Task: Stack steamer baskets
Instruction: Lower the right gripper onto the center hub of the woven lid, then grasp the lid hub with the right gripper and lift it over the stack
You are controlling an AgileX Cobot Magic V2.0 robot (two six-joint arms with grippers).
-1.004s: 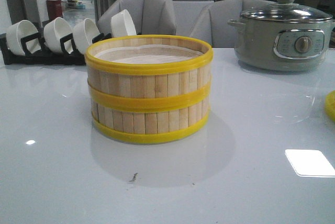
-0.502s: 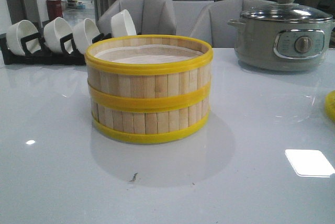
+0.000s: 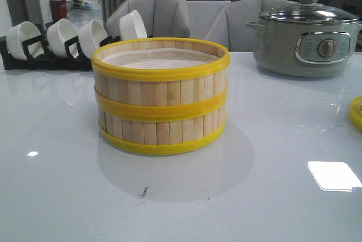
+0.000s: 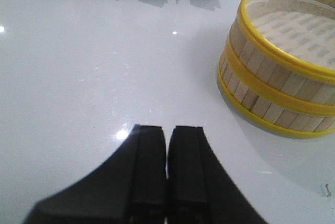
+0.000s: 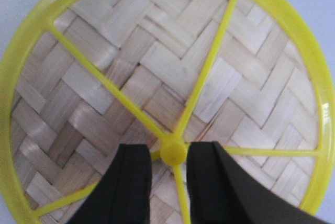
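Note:
Two steamer baskets stand stacked at the table's middle, the upper basket (image 3: 161,86) seated on the lower basket (image 3: 164,132), with a white liner showing inside the top one. The left wrist view shows the same stack (image 4: 277,72) off to one side. My left gripper (image 4: 167,130) is shut and empty over bare table beside the stack, apart from it. My right gripper (image 5: 168,148) is open over the flat woven lid (image 5: 131,77), its fingers either side of the yellow knob (image 5: 174,153), with a small gap on one side. Neither gripper shows in the front view.
A grey-green electric pot (image 3: 305,38) with a glass lid stands at the back right. A black rack of white bowls (image 3: 56,41) lines the back left. The lid's yellow edge (image 3: 356,115) peeks in at the right border. Grey chairs stand behind the table.

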